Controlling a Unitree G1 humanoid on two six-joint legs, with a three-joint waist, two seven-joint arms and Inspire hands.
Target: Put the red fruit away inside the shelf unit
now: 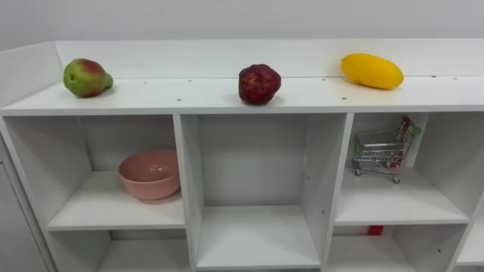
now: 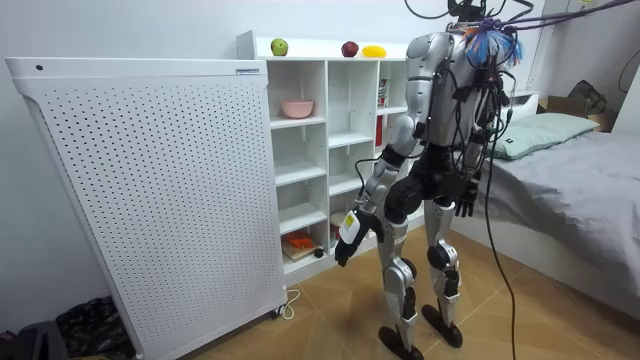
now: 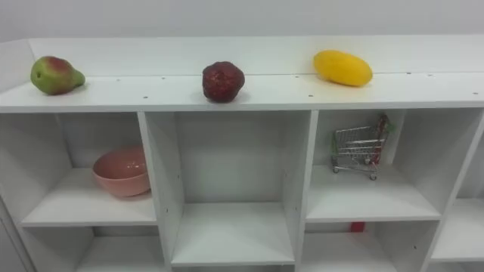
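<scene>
Three fruits sit in a row on the top board of the white closet (image 1: 189, 94): a green-red pear (image 1: 87, 77) at the upper left of the frame, a dark red fruit (image 1: 259, 83) at top centre and a yellow mango (image 1: 371, 70) at the upper right. All are well apart from one another. Below, a pink bowl (image 1: 150, 174) stands in the left compartment and a small wire cart (image 1: 382, 151) in the right one; the middle compartment holds nothing.

In the room view the robot stands upright facing the closet, both arms hanging at its sides. The left hand (image 2: 350, 235), low at the frame's centre, and the right hand (image 2: 464, 203), just right of centre, look relaxed and open, and neither holds anything. Every fruit lies far above both hands, at about the height of the robot's chest, so a long upward reach is likely needed.

Each fruit looks light enough for one hand, smooth and rounded, and apt to roll on the flat board. The pear and mango may bruise under a hard squeeze. The best hold is probably around the widest part, fingers behind and thumb in front; the mango across its short middle.
</scene>
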